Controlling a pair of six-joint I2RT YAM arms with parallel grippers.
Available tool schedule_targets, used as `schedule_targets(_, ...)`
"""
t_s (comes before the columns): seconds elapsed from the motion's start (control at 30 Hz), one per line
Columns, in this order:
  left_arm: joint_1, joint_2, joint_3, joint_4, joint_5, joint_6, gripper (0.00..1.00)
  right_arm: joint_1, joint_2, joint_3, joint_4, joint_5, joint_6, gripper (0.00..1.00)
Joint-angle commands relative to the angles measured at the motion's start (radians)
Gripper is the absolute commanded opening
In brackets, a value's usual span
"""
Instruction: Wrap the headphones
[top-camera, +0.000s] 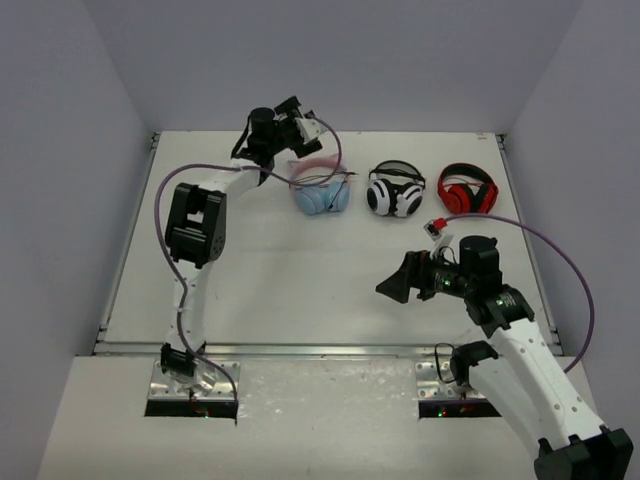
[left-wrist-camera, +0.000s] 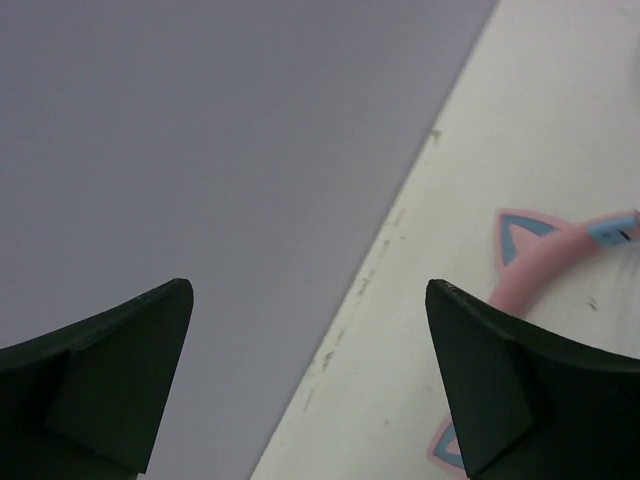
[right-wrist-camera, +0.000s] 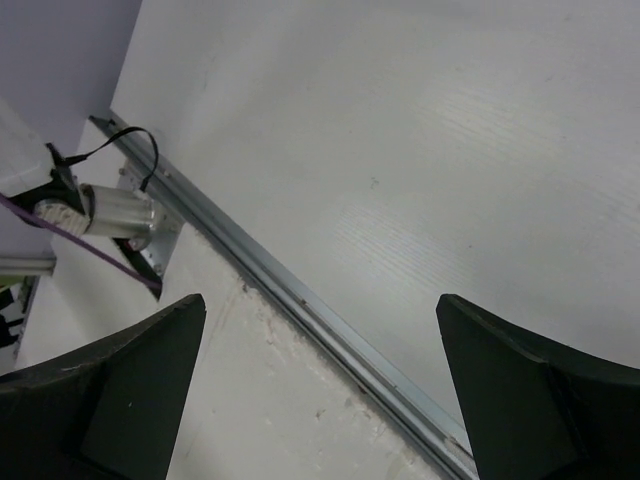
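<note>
Grey walls close round the white bench (top-camera: 300, 280). At its far edge the left pincer (left-wrist-camera: 310, 292) gapes wide and empty, just beside the headphones (top-camera: 322, 190), whose pink cat-ear headband lies by one finger. The right pincer (right-wrist-camera: 320, 305) also stands wide, holding nothing, above the near rail (right-wrist-camera: 260, 265). White-and-black headphones (top-camera: 394, 190) and red-and-black headphones (top-camera: 468, 190) continue the row rightward.
</note>
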Motion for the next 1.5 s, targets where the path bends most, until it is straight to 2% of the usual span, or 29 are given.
schedule_targets(0.0,-0.014,-0.193,-0.012,0.098,-0.279,-0.262,1.0,0.005,0.002,0.075,0.005,0.166,-0.081,0.99)
schedule_targets(0.03,-0.023,-0.249,-0.012,0.047,-0.389,-0.339,1.0,0.005,0.003,0.087,-0.011,0.288,-0.113,0.99)
schedule_targets(0.07,-0.025,-0.278,-0.009,0.047,-0.495,-0.416,1.0,0.005,0.005,0.099,-0.015,0.289,-0.132,0.99)
schedule_targets(0.1,-0.025,-0.318,-0.012,-0.044,-0.74,-0.613,1.0,0.005,0.006,0.121,-0.02,0.444,-0.137,0.99)
schedule_targets(0.17,-0.017,-0.444,-0.039,-0.199,-0.981,-0.866,1.0,0.005,0.008,0.153,-0.053,0.623,-0.109,0.99)
schedule_targets(0.2,-0.011,-0.493,-0.05,-0.432,-1.038,-1.098,1.0,0.005,0.009,0.17,-0.057,0.762,-0.103,0.99)
schedule_targets(0.23,-0.008,-0.544,-0.129,-0.508,-1.048,-1.18,1.0,0.005,0.008,0.175,-0.055,0.796,-0.142,0.99)
schedule_targets(0.27,-0.008,-0.666,-0.188,-0.604,-1.06,-1.243,1.0,0.005,0.009,0.176,-0.052,0.82,-0.159,0.99)
schedule_targets(0.3,-0.008,-0.81,-0.351,-0.622,-1.069,-1.321,1.0,0.005,0.016,0.194,-0.064,0.885,-0.164,0.99)
schedule_targets(0.33,-0.01,-0.892,-0.353,-0.625,-1.094,-1.369,1.0,0.007,0.022,0.21,-0.086,0.915,-0.167,0.99)
schedule_targets(0.37,-0.01,-0.965,-0.527,-0.636,-1.118,-1.413,1.0,0.005,0.028,0.227,-0.133,0.941,-0.172,0.99)
schedule_targets(0.4,-0.01,-1.042,-0.603,-0.654,-1.167,-1.485,1.0,0.005,0.034,0.256,-0.155,0.962,-0.175,0.99)
schedule_targets(0.43,-0.01,-1.178,-0.668,-0.662,-1.167,-1.486,1.0,0.005,0.036,0.27,-0.175,0.985,-0.164,0.99)
schedule_targets(0.47,-0.01,-1.24,-0.784,-0.653,-1.167,-1.465,1.0,0.005,0.031,0.283,-0.219,0.985,-0.158,0.99)
schedule_targets(0.53,-0.011,-1.399,-0.855,-0.686,-1.174,-1.437,1.0,0.005,0.008,0.319,-0.247,0.934,-0.178,0.99)
schedule_targets(0.63,-0.011,-1.553,-0.915,-0.769,-1.12,-1.392,1.0,0.005,-0.066,0.319,-0.256,0.907,-0.209,0.99)
schedule_targets(0.77,-0.011,-1.684,-0.923,-0.896,-1.112,-1.297,1.0,0.007,-0.129,0.329,-0.29,0.797,-0.21,0.99)
schedule_targets(0.87,-0.011,-1.786,-0.957,-0.945,-1.134,-1.253,1.0,0.007,-0.15,0.322,-0.321,0.778,-0.206,0.99)
schedule_targets(0.93,-0.011,-1.881,-1.036,-0.926,-1.169,-1.25,1.0,0.007,-0.176,0.285,-0.315,0.783,-0.204,0.99)
schedule_targets(1.03,-0.011,-1.983,-1.115,-0.838,-1.097,-1.231,1.0,0.005,-0.216,0.235,-0.296,0.771,-0.21,0.99)
schedule_targets(1.47,-0.011,-1.989,-1.13,-0.847,-1.095,-1.236,1.0,0.005,-0.216,0.199,-0.288,0.786,-0.212,0.99)
